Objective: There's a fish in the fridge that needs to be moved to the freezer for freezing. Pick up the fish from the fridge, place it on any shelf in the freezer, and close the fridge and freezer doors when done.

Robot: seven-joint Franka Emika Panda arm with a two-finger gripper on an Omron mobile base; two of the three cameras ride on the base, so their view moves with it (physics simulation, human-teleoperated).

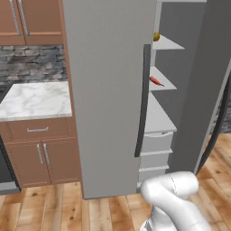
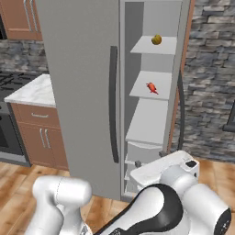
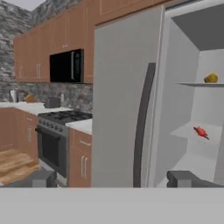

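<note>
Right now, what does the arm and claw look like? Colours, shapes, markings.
The arm is glossy white with rounded, bulbous links and a broad dark band curving across one joint shell. A boxy white hand section carries a small black patch. The claw ends in two small dark grey blocky fingertips. No cables visible.

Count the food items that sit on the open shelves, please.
2: a yellow ball on the upper shelf, the fish on the shelf below. The closed door may hide more.

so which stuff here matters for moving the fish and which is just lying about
Part of the job:
fish
open fridge section
shut door
end effector

Just lying about:
yellow ball
stove
microwave
</note>
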